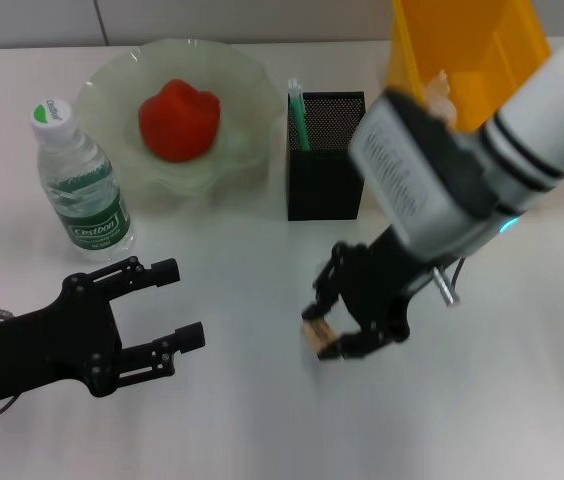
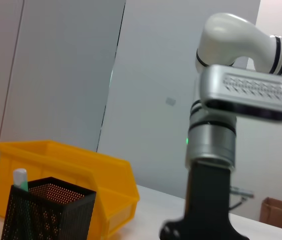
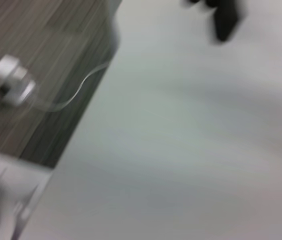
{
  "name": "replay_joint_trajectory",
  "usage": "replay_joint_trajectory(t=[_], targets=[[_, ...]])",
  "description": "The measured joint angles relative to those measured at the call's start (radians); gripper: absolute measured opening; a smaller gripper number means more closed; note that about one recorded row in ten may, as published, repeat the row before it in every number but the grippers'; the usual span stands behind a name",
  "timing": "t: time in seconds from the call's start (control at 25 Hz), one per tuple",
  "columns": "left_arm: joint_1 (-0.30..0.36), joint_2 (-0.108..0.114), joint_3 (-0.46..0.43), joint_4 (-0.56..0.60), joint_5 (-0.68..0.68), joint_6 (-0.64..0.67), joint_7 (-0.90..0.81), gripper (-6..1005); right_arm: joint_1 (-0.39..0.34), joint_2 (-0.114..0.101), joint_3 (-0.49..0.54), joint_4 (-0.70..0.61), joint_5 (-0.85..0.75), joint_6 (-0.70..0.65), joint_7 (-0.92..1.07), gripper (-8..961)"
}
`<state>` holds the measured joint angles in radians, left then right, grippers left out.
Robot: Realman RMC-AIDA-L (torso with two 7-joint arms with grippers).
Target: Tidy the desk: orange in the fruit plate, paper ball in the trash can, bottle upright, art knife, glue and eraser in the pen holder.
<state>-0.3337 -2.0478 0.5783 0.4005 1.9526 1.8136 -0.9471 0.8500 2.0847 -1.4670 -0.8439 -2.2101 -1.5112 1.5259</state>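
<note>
The right gripper pinches a small tan eraser between its black fingers, low over the middle of the white worktop, a little toward its near edge. Directly behind it, toward the far edge, stands the black mesh pen holder, a green-capped item already upright inside. A yellow trash can sits at the far right corner, partly hidden by the right arm; the left wrist view shows it just behind the pen holder. Left of the holder, a pale green fruit plate carries a red-orange fruit. A water bottle stands upright beside the plate. The left gripper hovers near the worktop's near left corner, fingers spread and holding nothing.
</note>
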Motion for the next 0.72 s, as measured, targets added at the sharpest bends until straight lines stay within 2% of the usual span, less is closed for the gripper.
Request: replay_joint_trajectory(t=[0.2,0.48,0.72], targets=[[-0.006,-0.005,0.0,0.001,-0.013,0.002,0.012,783,-0.06,-0.003,0.155,0.013,0.093,0.001,0.004,413],[-0.023,-0.008,0.001,0.001,-0.013,-0.005,0.013,783,-0.195,-0.004,0.359,0.089,0.323,-0.003,-0.109,412],[-0.032,-0.011,0.005,-0.007,-0.012,-0.012,0.024,783,-0.252,-0.006,0.434,0.166,0.436,-0.006,-0.17,411]])
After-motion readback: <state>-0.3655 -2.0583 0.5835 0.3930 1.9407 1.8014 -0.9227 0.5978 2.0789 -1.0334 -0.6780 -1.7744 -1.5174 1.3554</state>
